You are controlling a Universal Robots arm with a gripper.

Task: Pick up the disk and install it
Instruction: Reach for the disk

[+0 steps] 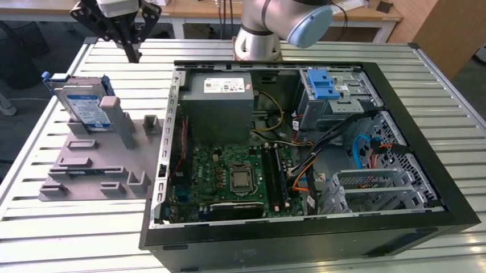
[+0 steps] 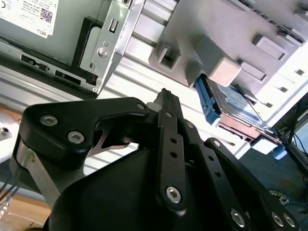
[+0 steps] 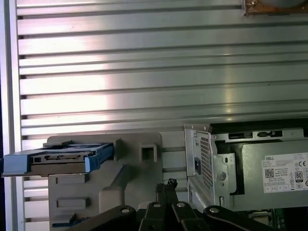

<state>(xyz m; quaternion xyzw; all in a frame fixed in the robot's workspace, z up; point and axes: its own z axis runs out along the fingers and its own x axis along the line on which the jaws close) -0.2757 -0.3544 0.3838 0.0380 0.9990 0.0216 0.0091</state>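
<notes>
The disk [image 1: 83, 105] is being held upright in a grey slotted fixture [image 1: 99, 170], beside the open computer case [image 1: 395, 85] on the exterior view's left. Also on that side of the case, the gripper [image 1: 136, 56] is being held above the slatted aluminium table [image 1: 76, 244], its fingers drawn together on nothing. Wooden desks [image 1: 197, 8] are being shown behind the case.

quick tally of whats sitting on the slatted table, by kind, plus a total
disk: 1
grey holder: 1
open computer case: 1
total: 3
</notes>
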